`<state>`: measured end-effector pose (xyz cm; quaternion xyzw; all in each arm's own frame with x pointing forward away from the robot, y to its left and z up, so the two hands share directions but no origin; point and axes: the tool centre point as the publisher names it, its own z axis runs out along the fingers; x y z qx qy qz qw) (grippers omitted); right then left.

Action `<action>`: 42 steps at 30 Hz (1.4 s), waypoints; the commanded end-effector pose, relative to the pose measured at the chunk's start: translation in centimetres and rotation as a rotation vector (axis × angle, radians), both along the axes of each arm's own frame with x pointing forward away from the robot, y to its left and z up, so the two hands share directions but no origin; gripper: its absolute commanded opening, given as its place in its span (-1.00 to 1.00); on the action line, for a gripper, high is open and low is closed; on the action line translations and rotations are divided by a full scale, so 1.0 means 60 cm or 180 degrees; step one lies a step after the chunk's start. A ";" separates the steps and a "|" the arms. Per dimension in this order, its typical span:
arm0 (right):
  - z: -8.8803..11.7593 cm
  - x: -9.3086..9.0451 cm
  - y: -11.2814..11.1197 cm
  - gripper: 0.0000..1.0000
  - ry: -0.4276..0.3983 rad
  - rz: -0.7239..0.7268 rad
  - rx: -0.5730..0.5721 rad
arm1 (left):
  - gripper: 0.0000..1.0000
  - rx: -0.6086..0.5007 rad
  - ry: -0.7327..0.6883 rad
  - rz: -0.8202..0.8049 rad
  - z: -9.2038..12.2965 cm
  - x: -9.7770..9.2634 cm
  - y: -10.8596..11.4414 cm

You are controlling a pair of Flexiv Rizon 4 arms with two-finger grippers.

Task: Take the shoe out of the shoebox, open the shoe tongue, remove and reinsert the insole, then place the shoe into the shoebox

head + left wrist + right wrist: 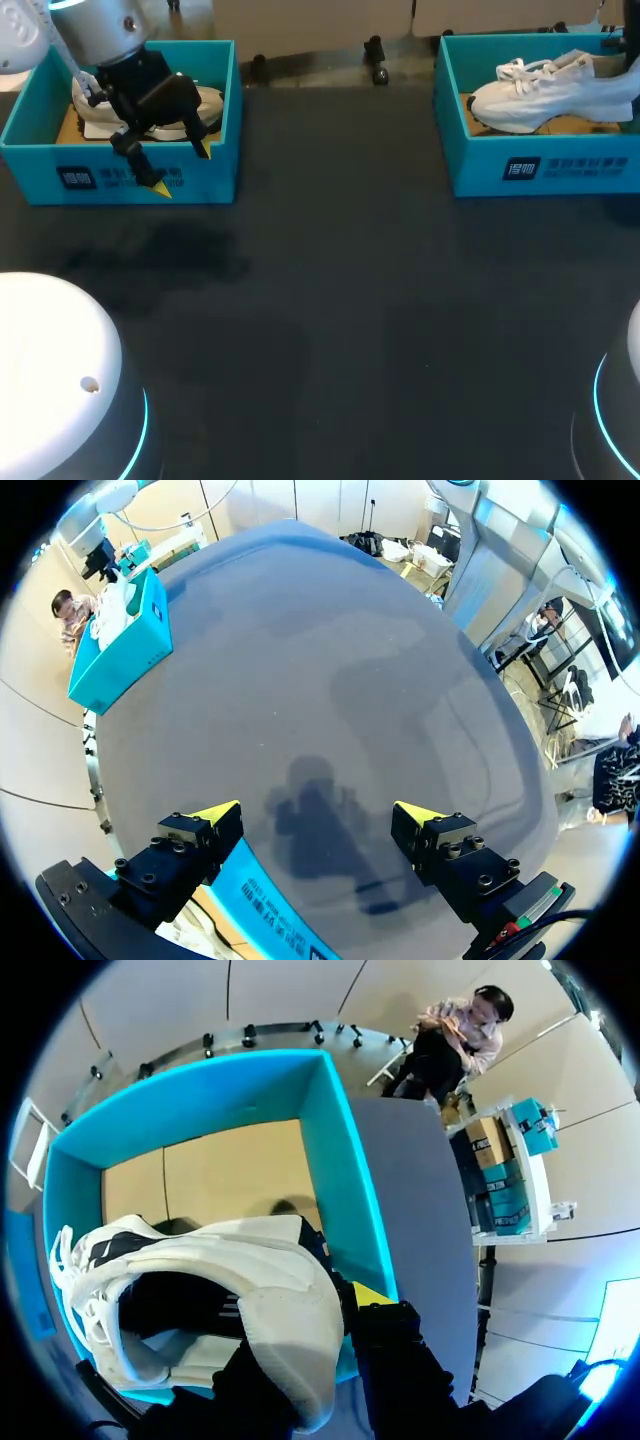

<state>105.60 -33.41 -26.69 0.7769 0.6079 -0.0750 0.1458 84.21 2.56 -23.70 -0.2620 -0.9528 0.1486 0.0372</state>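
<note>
- What is on the table [350,320]?
- 2 boxes. Both are blue-green card with straight walls, open at the top, with black print on the front. The table is dark, flat and smooth.
- Where is the white shoe [545,90]?
- In the right box [540,172], at the far right of the table. Its toe points to the middle of the table and sits low in the box. Its heel is tipped up higher than its toe.
- What does it look like?
- All white, puffy and soft. It has a thick, bumpy sole and white laces [515,72] in loops. Inside it is dark. The back of the heel is round and padded.
- What holds it?
- The right gripper [320,1310]. Its black fingers pinch the padded heel from 2 sides. Only 1 yellow tip shows beside the heel. The shoe hides the other.
- What is under the shoe?
- The floor of the box, plain brown card, flat.
- And the other box?
- The left box [40,160] is at the far left. A cream shoe [212,102] lies in it, partly hidden behind the arm.
- Where is the left gripper [182,168]?
- It hangs over that box's front wall. Its 2 fingers are spread wide, with the pointed yellow tips well apart. Nothing is between them. 1 finger is over the wall and the other is over bare table.
</note>
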 end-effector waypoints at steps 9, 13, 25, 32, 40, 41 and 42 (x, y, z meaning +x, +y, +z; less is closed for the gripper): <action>-0.015 -0.043 -0.001 -1.00 -0.0057 0.0054 0.0105 | 1.00 0.0006 -0.0003 -0.0001 0.000 -0.001 0.001; -0.028 -0.049 -0.001 -1.00 -0.0076 0.0111 0.0133 | 1.00 0.0006 -0.0003 -0.0001 0.000 -0.001 0.001; -0.065 -0.051 -0.002 -1.00 -0.0034 0.0184 0.0191 | 1.00 0.0006 -0.0003 -0.0001 0.000 -0.001 0.001; -0.072 -0.038 -0.003 -1.00 -0.0008 0.0231 0.0190 | 1.00 0.0006 -0.0003 -0.0001 0.000 -0.001 0.001; -0.087 -0.028 -0.011 -1.00 0.0043 0.0237 0.0214 | 1.00 0.0006 -0.0003 -0.0001 0.000 -0.001 0.001; -0.089 -0.027 -0.012 -1.00 0.0046 0.0236 0.0215 | 1.00 0.0006 -0.0003 -0.0001 0.000 -0.001 0.001; -0.091 -0.027 -0.014 -1.00 0.0041 0.0237 0.0225 | 1.00 0.0006 -0.0003 -0.0001 0.000 -0.001 0.001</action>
